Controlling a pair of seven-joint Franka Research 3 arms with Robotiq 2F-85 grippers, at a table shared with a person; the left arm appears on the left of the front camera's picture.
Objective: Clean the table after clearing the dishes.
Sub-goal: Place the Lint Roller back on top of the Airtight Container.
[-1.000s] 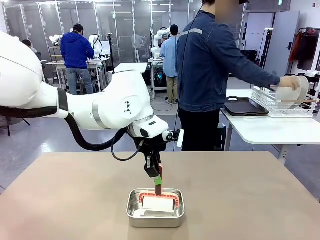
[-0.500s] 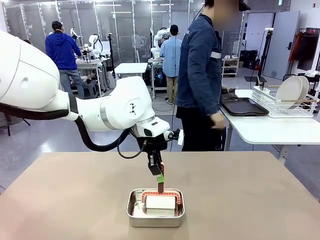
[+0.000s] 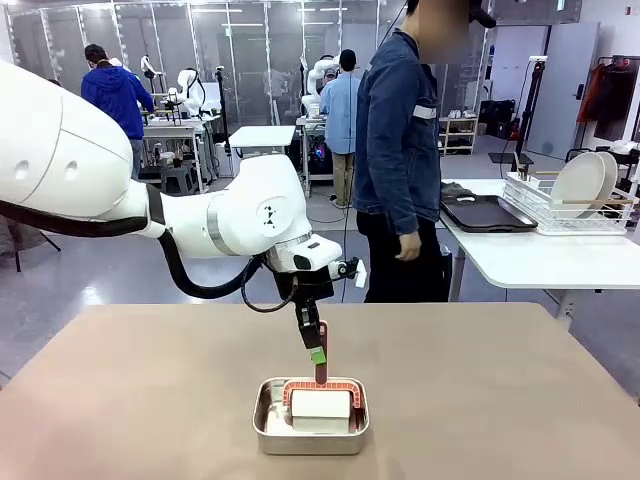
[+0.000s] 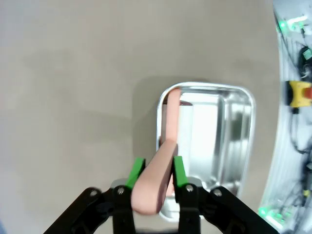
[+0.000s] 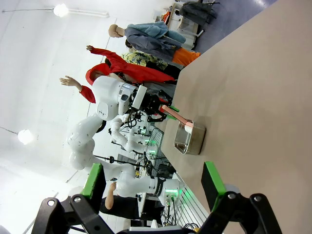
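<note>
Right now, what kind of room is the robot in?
Probably a robot lab or workshop. Other robot arms stand at tables farther back, people work beside them, and glass partitions line the far side.

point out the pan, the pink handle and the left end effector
pan point(image 3: 312, 438), front view, near wall
handle point(image 4: 168, 122), left wrist view, pink bar
left end effector point(image 4: 155, 171), left wrist view, between the green pads
</note>
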